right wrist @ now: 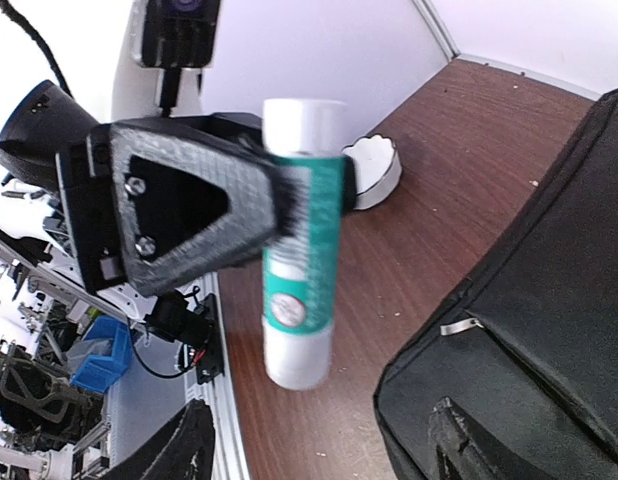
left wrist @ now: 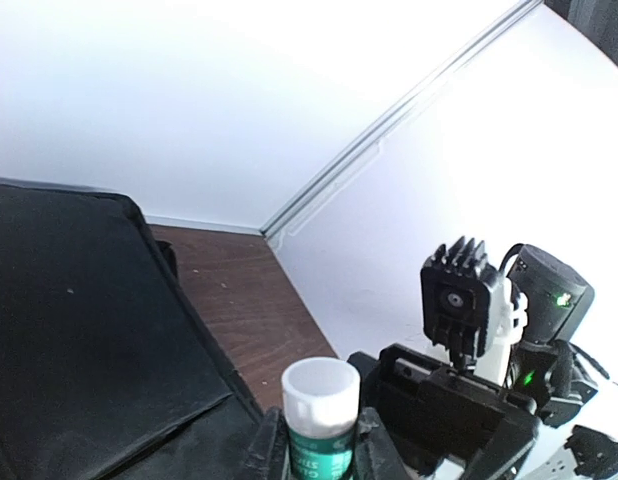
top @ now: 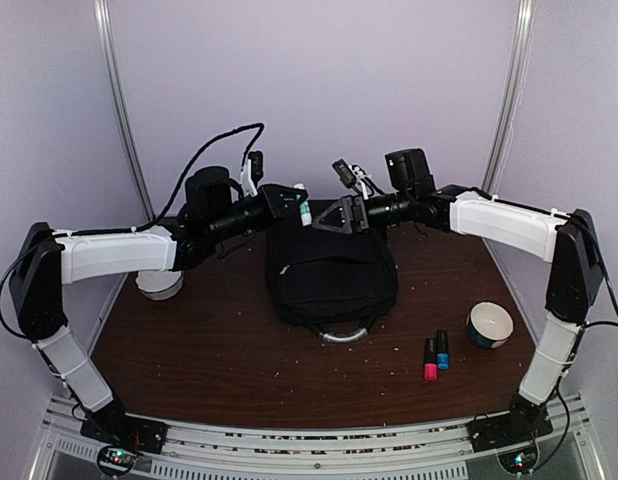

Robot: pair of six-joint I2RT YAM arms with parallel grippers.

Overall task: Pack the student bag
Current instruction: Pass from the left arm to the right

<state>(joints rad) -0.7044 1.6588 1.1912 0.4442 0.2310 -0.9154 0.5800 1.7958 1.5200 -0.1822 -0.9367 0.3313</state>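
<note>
Left end effector (right wrist: pixel 301 195) grips white-capped green glue tube (right wrist: pixel 299 320) | right end effector (top: pixel 340 217) open by large black fabric backpack (top: pixel 329 275) | advise opening it before inserting.

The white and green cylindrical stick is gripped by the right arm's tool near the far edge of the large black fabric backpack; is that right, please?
Not quite: the left tool grips the white and green cylindrical stick, as the right wrist view shows. The right tool stands open facing it and holds nothing. The rest holds: the stick is near the far edge of the large black fabric backpack.
</note>
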